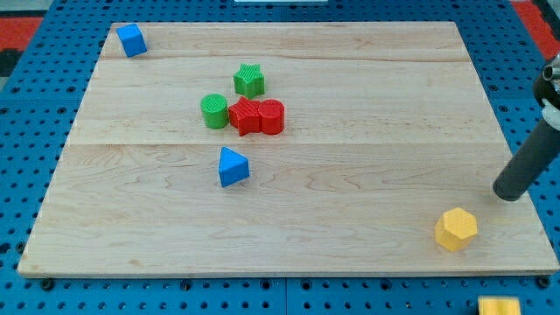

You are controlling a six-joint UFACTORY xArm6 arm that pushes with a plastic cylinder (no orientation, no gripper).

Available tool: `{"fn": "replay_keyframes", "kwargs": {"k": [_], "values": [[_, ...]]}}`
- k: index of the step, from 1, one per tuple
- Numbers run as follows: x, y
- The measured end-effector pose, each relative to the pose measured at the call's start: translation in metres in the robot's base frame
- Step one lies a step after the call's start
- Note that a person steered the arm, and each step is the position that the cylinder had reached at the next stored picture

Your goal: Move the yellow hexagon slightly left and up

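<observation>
The yellow hexagon (456, 229) lies near the bottom right corner of the wooden board (367, 175). My tip (505, 195) is at the view's right, just above and to the right of the yellow hexagon, with a small gap between them. The dark rod slants up to the view's right edge.
A blue cube (132, 39) sits at the top left corner. A green star-shaped block (249, 80), a green cylinder (213, 111), a red star-shaped block (246, 115) and a red cylinder (271, 116) cluster near the middle. A blue triangle (232, 167) lies below them. A yellow object (499, 306) shows off the board at the bottom right.
</observation>
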State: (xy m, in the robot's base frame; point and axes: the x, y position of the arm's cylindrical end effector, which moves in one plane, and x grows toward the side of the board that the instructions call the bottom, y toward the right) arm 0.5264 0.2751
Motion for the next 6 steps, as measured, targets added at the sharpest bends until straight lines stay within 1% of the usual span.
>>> {"fn": "replay_keyframes", "kwargs": {"k": [1, 2, 3, 4, 5, 6], "values": [[0.041, 0.037], [0.045, 0.07], [0.083, 0.006], [0.088, -0.037], [0.048, -0.061], [0.031, -0.089]]}}
